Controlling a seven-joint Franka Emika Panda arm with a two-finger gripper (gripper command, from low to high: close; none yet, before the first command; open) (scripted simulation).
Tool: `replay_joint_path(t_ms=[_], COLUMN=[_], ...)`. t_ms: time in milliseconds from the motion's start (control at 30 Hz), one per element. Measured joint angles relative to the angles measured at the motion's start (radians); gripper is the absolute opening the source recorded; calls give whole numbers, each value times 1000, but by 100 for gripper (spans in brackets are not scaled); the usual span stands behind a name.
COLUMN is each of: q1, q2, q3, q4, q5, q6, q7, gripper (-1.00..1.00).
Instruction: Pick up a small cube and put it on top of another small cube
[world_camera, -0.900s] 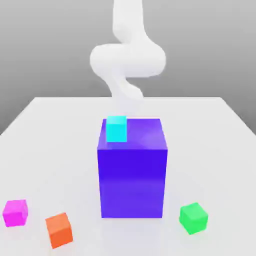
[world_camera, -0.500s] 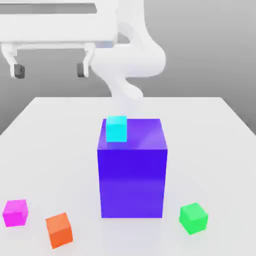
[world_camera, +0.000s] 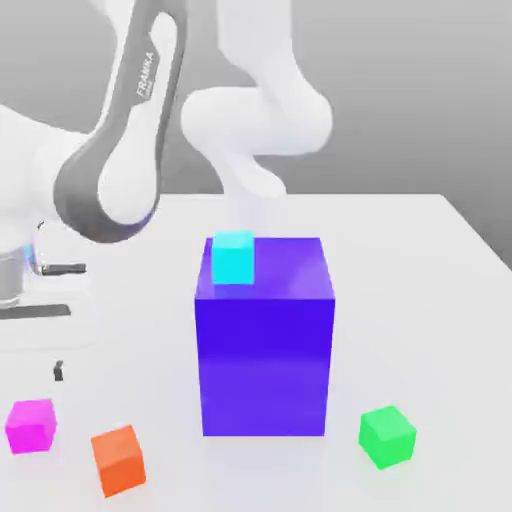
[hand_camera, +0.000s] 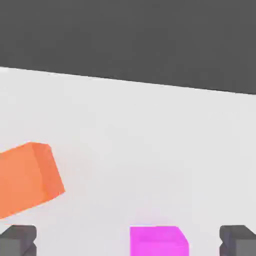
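The gripper (hand_camera: 128, 240) stood wide, its two dark fingertips (hand_camera: 19, 239) spread well apart with the small magenta cube (hand_camera: 158, 241) seen between them and touching neither. In the hand view the magenta cube rested on the pale counter (hand_camera: 150, 140), and the orange cube (hand_camera: 27, 177) lay near it, a clear strip of counter separating the two.

In the exterior view the white arm (world_camera: 120, 170), marked with the maker's name on its grey-edged link, reached down over the near corner of the counter (world_camera: 440, 300) on the exterior view's left. The magenta cube (world_camera: 31, 425) sat at that near-left corner, below the arm's lower end. The orange cube (world_camera: 118, 460) sat just to its right and a little nearer, apart from it and turned slightly askew.

A big blue-violet block (world_camera: 264, 345) stood upright in the middle of the counter, far larger than any of the small cubes. A small cyan cube (world_camera: 233, 257) rested on the block's top face, toward its left edge. A small green cube (world_camera: 387, 436) lay on the counter near the block's lower right corner, not touching it. The arm's white base column (world_camera: 260, 110) rose behind the block at the far side of the counter.
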Motion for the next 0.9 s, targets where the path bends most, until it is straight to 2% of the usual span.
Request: replay_joint_path(t_ms=[167, 200, 433, 567, 633, 900], q1=[-108, -122, -123, -49, -21, 249], q2=[181, 202, 198, 73, 49, -64], q3=[116, 134, 133, 36, 20, 153], q4=[36, 42, 41, 7, 32, -32], q5=[130, 145, 139, 33, -9, -115], q6=[120, 135, 131, 42, -12, -58], q7=[-121, -133, -129, -49, -10, 225], gripper=[0, -100, -100, -100, -100, -100])
